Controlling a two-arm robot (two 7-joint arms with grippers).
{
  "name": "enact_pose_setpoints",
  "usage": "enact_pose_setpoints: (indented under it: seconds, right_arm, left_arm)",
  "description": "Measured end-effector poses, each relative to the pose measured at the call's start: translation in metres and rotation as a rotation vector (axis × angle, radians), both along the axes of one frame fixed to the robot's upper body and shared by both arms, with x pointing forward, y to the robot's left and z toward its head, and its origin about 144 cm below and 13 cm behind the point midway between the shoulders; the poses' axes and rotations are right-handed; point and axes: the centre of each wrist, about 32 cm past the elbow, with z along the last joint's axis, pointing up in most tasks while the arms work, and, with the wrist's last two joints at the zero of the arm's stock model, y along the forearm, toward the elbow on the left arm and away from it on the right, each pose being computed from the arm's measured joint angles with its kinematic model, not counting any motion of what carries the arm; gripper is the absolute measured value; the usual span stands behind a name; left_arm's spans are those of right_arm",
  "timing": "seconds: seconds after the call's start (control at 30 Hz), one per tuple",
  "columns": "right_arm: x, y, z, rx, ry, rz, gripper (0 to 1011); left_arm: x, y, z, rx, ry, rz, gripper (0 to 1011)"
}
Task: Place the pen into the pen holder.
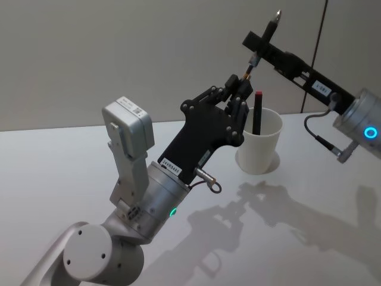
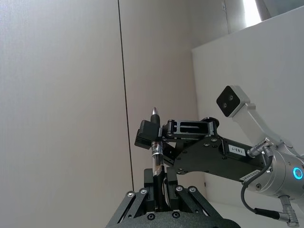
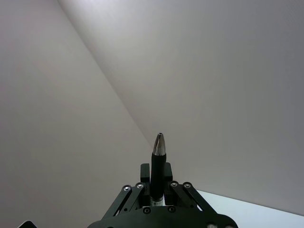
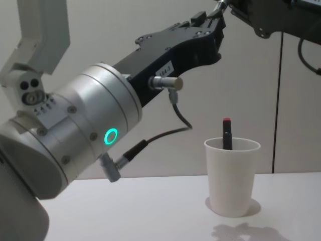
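Left gripper (image 1: 239,83) is up in the air above the cup, its fingers together on the lower end of a pen. Right gripper (image 1: 257,42) is higher and clamps the same pen (image 1: 266,34) near its silver tip, so I've got both grippers pinching one pen, tip pointing up. In the chest view the top edge cuts off the handover, so I can't read the contact there. In my left wrist view the pen's (image 2: 156,142) clear barrel runs down between the fingers and its lower end is hidden. The white table (image 1: 71,167) is bare but for the cup and arm shadows, with a plain pale wall behind. The white paper cup (image 1: 259,143) stands on the table just below the grippers. A second pen with a red end (image 1: 258,112) is already leaning inside it.
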Motion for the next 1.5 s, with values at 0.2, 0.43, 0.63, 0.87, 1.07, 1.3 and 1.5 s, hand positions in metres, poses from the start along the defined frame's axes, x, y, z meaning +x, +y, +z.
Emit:
enact_pose_setpoints:
  seconds: [0.2,0.43,0.63,0.87,1.07,1.3,1.5]
  right_arm:
    - [0.0,0.0,0.0,0.0,0.0,0.0,132]
    - [0.0,0.0,0.0,0.0,0.0,0.0,132]
    - [0.0,0.0,0.0,0.0,0.0,0.0,132]
    - [0.0,0.0,0.0,0.0,0.0,0.0,132]
    - [0.0,0.0,0.0,0.0,0.0,0.0,132]
    - [0.0,-0.0001,-0.0001,-0.001,0.001,-0.002,132]
    - [0.0,0.0,-0.0001,-0.001,0.001,-0.002,132]
  left_arm:
    - [0.0,0.0,0.0,0.0,0.0,0.0,156]
    - [0.0,0.0,0.0,0.0,0.0,0.0,156]
    - [0.0,0.0,0.0,0.0,0.0,0.0,156]
    - [0.0,0.0,0.0,0.0,0.0,0.0,156]
    - [0.0,0.0,0.0,0.0,0.0,0.0,156]
    - [0.0,0.0,0.0001,0.0,-0.001,0.0,319]
    - [0.0,0.0,0.0001,0.0,-0.001,0.0,521]
